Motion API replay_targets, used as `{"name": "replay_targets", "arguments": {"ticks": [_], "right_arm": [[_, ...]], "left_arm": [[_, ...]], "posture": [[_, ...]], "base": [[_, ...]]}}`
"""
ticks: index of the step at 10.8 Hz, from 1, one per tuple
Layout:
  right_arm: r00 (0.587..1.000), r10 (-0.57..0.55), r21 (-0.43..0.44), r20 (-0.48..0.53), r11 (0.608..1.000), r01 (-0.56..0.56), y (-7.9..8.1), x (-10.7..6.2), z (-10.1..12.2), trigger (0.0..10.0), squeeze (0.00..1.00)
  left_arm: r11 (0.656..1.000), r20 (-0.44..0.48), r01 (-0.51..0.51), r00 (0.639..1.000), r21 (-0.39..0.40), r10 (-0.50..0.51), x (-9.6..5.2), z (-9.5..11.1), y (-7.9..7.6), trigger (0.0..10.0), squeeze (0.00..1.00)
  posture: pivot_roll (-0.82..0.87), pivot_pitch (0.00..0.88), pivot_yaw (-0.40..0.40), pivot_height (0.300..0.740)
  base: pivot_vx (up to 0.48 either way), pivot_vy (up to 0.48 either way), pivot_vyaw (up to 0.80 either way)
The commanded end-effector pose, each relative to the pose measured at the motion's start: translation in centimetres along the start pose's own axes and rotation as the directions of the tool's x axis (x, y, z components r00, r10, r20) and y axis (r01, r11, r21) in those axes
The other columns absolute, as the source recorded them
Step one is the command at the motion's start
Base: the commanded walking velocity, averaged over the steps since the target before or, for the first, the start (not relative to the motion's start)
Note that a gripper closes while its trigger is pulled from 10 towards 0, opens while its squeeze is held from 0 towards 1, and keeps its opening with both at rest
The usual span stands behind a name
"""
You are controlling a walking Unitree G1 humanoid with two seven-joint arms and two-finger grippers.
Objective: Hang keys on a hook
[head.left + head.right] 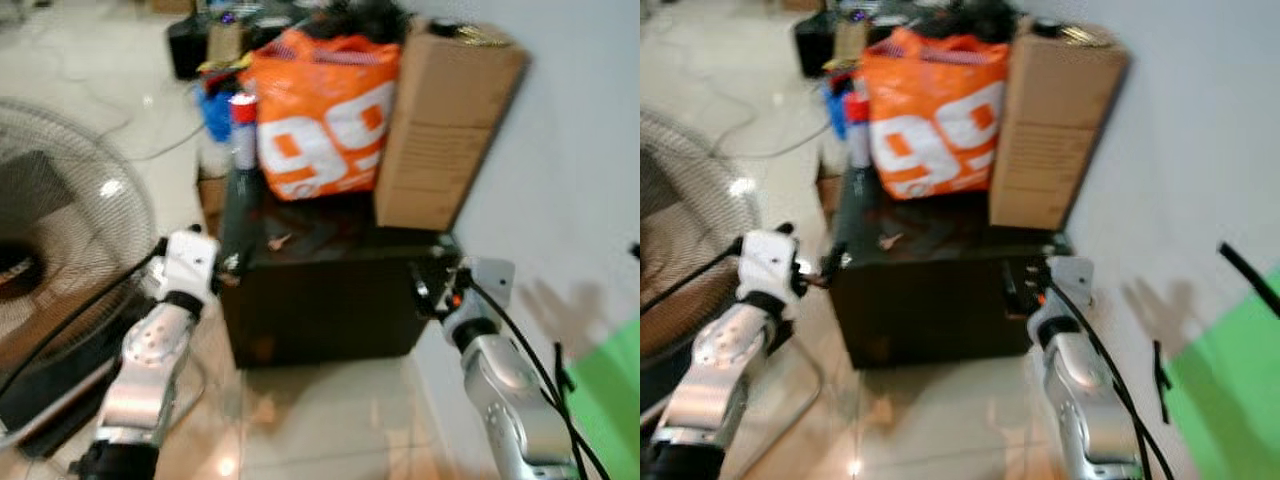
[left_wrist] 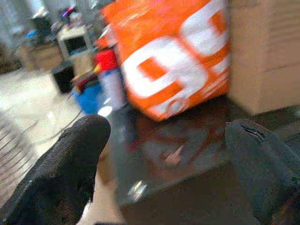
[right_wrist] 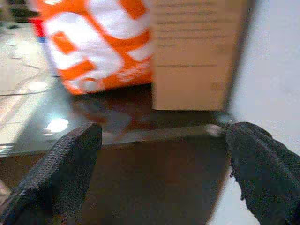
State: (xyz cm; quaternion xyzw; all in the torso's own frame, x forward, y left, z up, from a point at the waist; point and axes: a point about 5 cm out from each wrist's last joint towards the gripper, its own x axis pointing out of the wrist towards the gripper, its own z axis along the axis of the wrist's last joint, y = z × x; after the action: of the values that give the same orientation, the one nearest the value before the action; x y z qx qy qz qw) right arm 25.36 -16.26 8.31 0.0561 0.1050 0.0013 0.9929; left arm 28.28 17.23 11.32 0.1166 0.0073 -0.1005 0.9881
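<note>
A small pinkish bunch of keys (image 1: 278,241) lies on the glossy top of a black cabinet (image 1: 330,310), in front of an orange bag. The left wrist view shows the keys (image 2: 171,154) blurred, lying ahead between the fingers. My left gripper (image 1: 228,265) is open at the cabinet's front left corner, a little short of the keys and holding nothing. Over at the front right corner, close to the white wall, my right gripper (image 1: 425,285) is open and empty too. The whole picture is blurred.
An orange bag with white print (image 1: 325,115) and a tall cardboard box (image 1: 440,125) stand at the back of the cabinet top. A spray can (image 1: 243,135) stands at its left edge. A floor fan (image 1: 60,240) is on the left, clutter behind, a white wall (image 1: 570,180) on the right.
</note>
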Motion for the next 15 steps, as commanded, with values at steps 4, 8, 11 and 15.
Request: {"name": "replay_targets", "arguments": {"ticks": [4, 8, 11, 15], "right_arm": [[0.999, -0.040, -0.003, 0.018, 0.999, 0.040, -0.2, 0.6, 0.2, 10.0, 1.00], [0.999, -0.043, 0.005, 0.016, 0.999, 0.043, 0.2, 0.8, 0.0, 10.0, 1.00], [0.999, -0.037, -0.005, 0.019, 0.999, 0.037, 0.4, 1.1, 0.1, 10.0, 1.00], [1.000, 0.001, -0.060, 0.019, 0.998, 0.001, 0.4, 1.6, 0.4, 10.0, 1.00]], "left_arm": [[0.999, 0.002, 0.026, 1.000, 0.021, -0.026, 0.5, 0.1, -0.3, 10.0, 0.82], [0.999, -0.006, 0.033, 0.999, 0.036, -0.032, 0.4, 0.0, 0.0, 10.0, 0.82], [0.999, -0.007, 0.037, 0.999, 0.039, -0.037, 0.5, 0.0, 0.1, 10.0, 0.82], [0.999, -0.001, 0.044, 0.999, 0.032, -0.044, 0.7, 0.0, -0.3, 10.0, 0.83]], "posture": [[0.01, 0.000, -0.030, 0.740], [0.02, 0.000, -0.030, 0.740], [0.03, 0.000, -0.033, 0.740], [0.02, 0.000, -0.042, 0.740]], "base": [[0.408, 0.000, 0.00], [0.408, 0.000, 0.00], [0.409, 0.000, 0.00], [0.409, 0.000, 0.00]]}}
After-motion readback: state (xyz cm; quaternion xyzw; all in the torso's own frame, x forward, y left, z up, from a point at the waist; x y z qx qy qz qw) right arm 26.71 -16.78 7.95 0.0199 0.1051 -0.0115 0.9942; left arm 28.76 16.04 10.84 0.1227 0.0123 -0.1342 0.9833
